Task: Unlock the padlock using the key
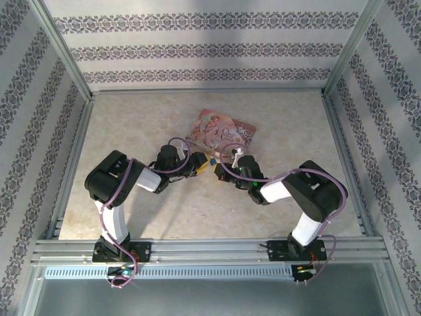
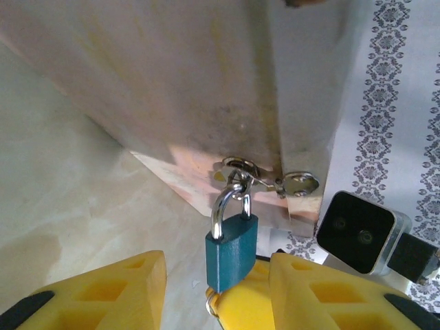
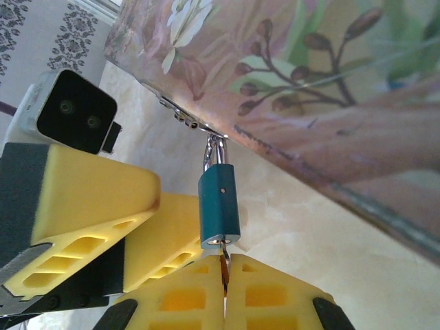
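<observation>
Now: right gripper (image 3: 225,275) pinched on key (image 3: 223,260) under the padlock (image 3: 218,203); left gripper (image 2: 214,260) spread either side, not clamping. Twist may swing padlock, binding key.

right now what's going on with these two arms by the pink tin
The right fingers are shut on the key, with its tip at the bottom of the teal padlock. The padlock hangs from the hasp of the pink tin, shackle closed. The left fingers stand open on either side of it, not gripping.
</observation>
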{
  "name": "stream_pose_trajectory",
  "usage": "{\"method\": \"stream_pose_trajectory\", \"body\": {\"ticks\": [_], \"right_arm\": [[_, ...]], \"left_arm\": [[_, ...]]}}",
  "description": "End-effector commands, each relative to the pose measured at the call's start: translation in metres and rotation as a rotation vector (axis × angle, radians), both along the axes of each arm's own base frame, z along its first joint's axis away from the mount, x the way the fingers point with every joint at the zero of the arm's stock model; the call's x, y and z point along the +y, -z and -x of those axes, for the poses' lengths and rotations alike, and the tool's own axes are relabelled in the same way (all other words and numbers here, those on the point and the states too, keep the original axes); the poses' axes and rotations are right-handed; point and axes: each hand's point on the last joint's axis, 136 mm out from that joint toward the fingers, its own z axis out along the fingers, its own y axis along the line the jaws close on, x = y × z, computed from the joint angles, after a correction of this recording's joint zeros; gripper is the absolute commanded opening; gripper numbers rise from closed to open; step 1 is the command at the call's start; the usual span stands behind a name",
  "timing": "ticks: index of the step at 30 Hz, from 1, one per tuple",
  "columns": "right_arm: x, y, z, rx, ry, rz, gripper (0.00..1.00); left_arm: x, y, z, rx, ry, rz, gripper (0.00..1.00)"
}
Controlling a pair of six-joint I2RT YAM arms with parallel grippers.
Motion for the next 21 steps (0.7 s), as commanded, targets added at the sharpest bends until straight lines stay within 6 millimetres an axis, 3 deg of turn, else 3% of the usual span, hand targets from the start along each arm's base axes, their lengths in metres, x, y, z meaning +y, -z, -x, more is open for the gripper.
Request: {"method": "stream_pose_trajectory", "body": {"ticks": [1,10,21], "right_arm": [[0.012,-0.024,0.001,-0.039,-0.034,-0.061,0.0],[0.013,-0.026,0.001,-0.034,-0.037,-0.067,0.0],[0.012,-0.029,0.001,-0.013,-0.022,-0.092,0.04]], "left_arm": [[-0.015,-0.02,-0.008,-0.059,0.024,0.087,0.42],[-0.029,-0.01,-0.009,-0.039,0.036,0.113,0.37],[-0.024,-0.003,-0.011,-0.032,-0.01,0.126,0.2]]}}
